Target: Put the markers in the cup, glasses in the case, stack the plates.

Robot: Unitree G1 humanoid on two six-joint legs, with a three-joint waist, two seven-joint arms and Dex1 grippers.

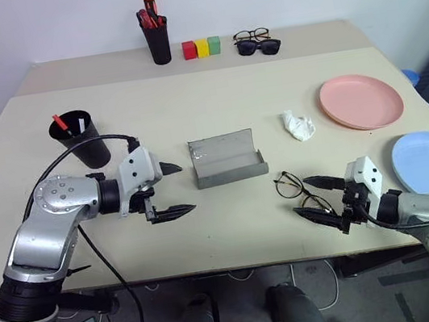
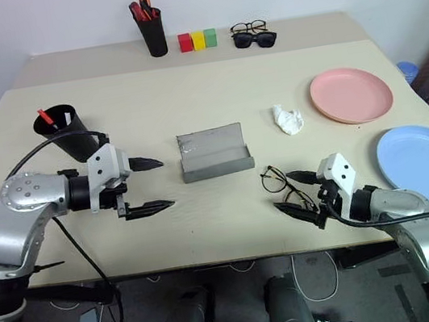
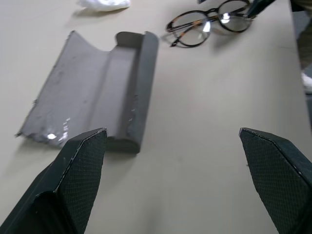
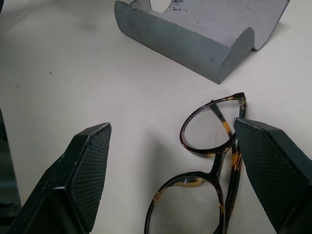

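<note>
Lighting is bright, even and diffuse from overhead. Shadows on the table are soft and short, lying close under each object. A small glare patch marks the grey case near its torn corner, and the glasses lenses reflect light. The wrist views render the near fingertips slightly soft.

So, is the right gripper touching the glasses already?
Cannot tell. In the right wrist view the open right gripper straddles the glasses on the table; one finger overlaps the frame's edge, without plain contact or gap.
</note>
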